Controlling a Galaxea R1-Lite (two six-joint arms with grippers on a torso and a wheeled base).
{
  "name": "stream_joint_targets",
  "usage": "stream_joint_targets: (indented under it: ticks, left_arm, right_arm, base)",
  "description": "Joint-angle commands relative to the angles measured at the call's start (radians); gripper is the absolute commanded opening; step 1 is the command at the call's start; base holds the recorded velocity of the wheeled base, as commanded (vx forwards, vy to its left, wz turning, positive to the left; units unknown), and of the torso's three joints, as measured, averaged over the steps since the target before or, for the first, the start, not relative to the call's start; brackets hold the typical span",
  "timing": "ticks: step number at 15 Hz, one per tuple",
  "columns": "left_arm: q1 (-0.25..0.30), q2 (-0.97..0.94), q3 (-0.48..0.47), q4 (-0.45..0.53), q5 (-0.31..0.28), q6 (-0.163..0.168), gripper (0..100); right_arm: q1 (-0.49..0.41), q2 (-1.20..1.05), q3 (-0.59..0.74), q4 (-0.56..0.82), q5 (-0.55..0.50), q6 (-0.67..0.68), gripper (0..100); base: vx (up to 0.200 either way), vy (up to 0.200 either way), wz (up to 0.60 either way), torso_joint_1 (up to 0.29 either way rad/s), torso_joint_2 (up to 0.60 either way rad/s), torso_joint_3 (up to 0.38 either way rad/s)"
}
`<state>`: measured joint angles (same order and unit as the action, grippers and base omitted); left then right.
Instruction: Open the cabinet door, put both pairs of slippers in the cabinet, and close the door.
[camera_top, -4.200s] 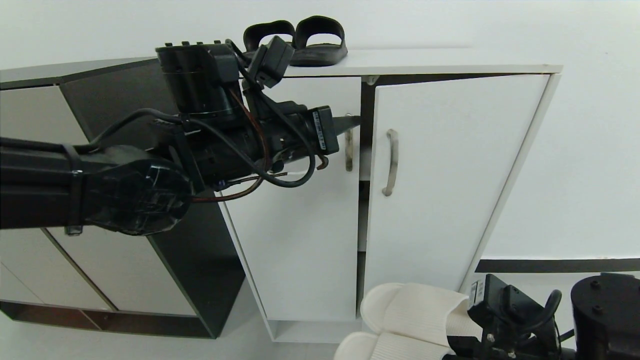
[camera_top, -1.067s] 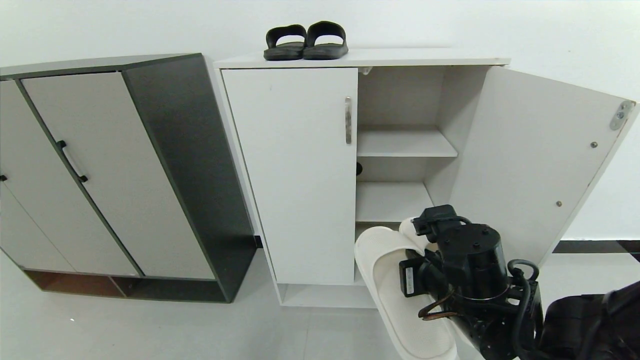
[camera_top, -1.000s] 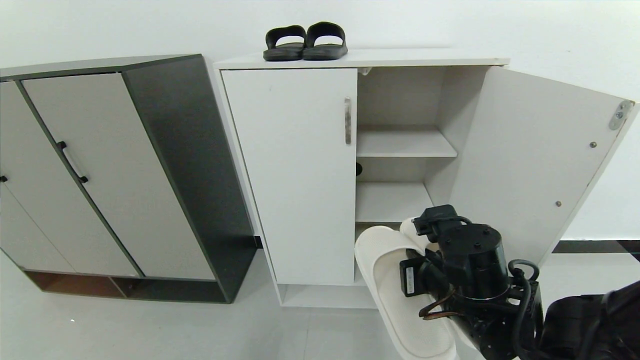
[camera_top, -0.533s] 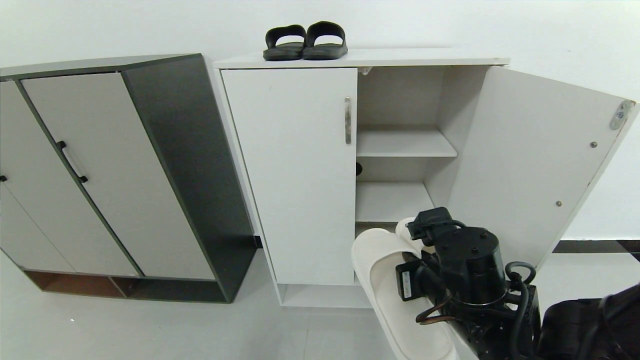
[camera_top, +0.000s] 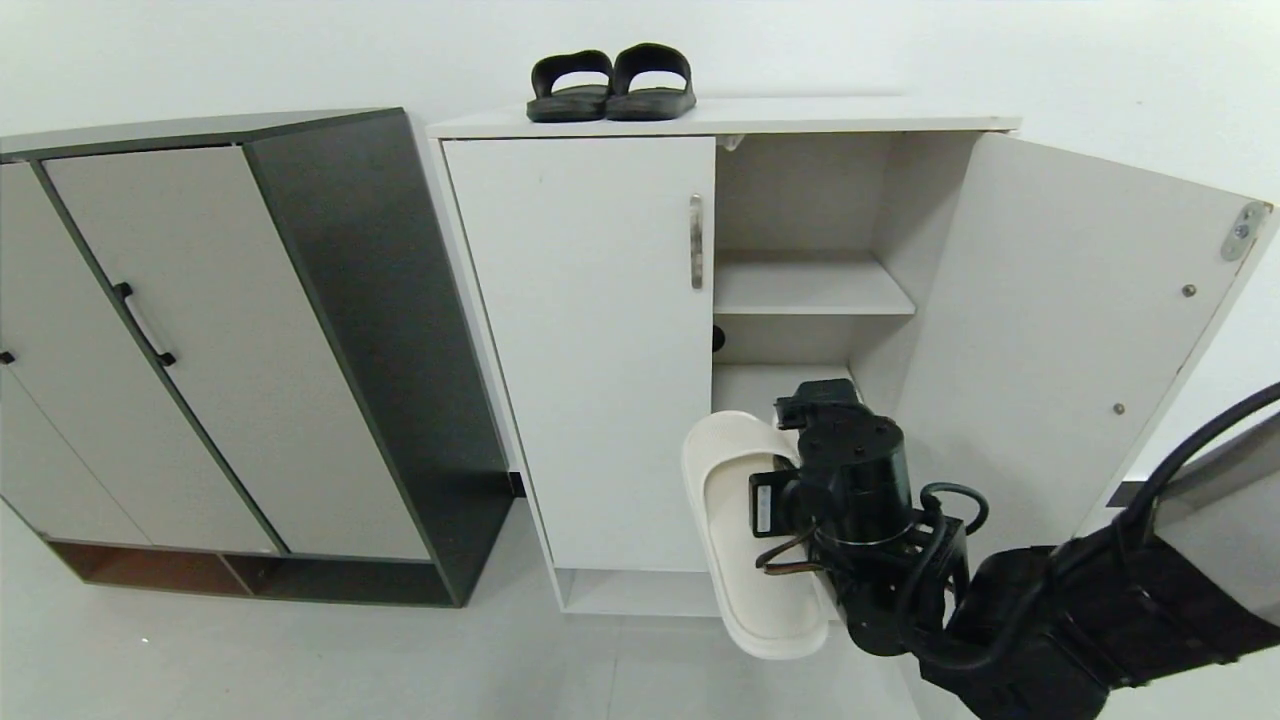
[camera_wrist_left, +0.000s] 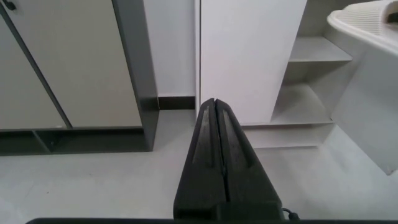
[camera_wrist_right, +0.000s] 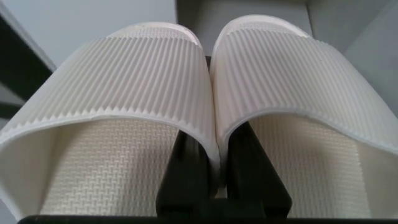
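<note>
Right claw (camera_wrist_right: 217, 171) clamped on the inner walls of the white slippers (camera_top: 745, 540), held just before the open bay of the cabinet (camera_top: 850, 118); toes could catch the shut left door (camera_top: 590, 350) or the shelf (camera_top: 765, 385) lip, twisting the pair loose.

**Cabinet top, shelves and floor**

At 12 o'clock in the head view, a pair of black slippers (camera_top: 612, 85) lies side by side on the top panel (camera_top: 850, 115) of the white cabinet (camera_top: 580, 350). The cabinet stands on the pale floor (camera_top: 300, 660), with a dark cabinet (camera_top: 380, 330) just beside it at 9 o'clock. Its right door (camera_top: 1060, 330) hangs open, showing an upper shelf (camera_top: 805, 290) and a lower shelf (camera_top: 745, 385).
</note>
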<state>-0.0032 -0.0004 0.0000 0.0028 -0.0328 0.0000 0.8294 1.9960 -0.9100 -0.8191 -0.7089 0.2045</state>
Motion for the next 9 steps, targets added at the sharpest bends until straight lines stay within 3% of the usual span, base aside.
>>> stream_joint_targets:
  ticks: [1, 5, 9]
  left_arm:
    - [0.0, 0.003, 0.0, 0.0, 0.001, 0.0, 0]
    - [0.0, 0.002, 0.0, 0.0, 0.001, 0.0, 0]
    - [0.0, 0.003, 0.0, 0.0, 0.001, 0.0, 0]
  right_arm:
    - [-0.022, 0.07, -0.041, -0.002, -0.014, 0.003, 0]
    - [-0.022, 0.095, -0.073, -0.006, -0.049, 0.004, 0]
    - [-0.022, 0.133, -0.119, -0.009, -0.073, 0.023, 0]
  base:
    - [0.0, -0.2, 0.0, 0.002, 0.0, -0.002]
    - [0.0, -0.2, 0.0, 0.006, 0.0, 0.002]
    - [0.0, 0.0, 0.0, 0.0, 0.0, 0.0]
